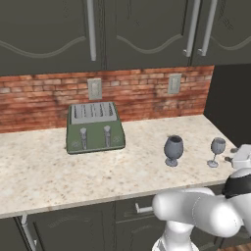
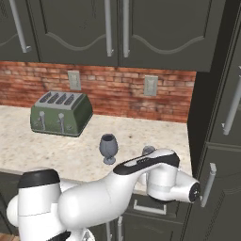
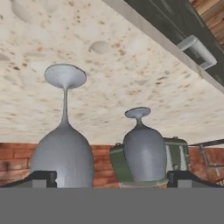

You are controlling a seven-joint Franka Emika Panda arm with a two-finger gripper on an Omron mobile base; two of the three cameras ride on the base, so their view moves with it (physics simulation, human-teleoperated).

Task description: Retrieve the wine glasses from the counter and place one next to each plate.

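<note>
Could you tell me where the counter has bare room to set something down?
The counter is bare left of the toaster, and between toaster and squat glass. It is crowded at the right end, where the slim glass stands near the end effector.

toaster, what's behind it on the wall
Behind the green toaster runs a red brick backsplash, with a pale outlet plate just above it. The bricks directly behind the toaster's body are covered, so anything low on that stretch of wall can't be seen.

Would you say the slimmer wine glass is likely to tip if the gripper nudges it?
Probably: the slimmer wine glass stands upright on a thin stem over a small round foot, so a push at the bowl could topple it. Once down, its rounded bowl might roll along the counter.
</note>
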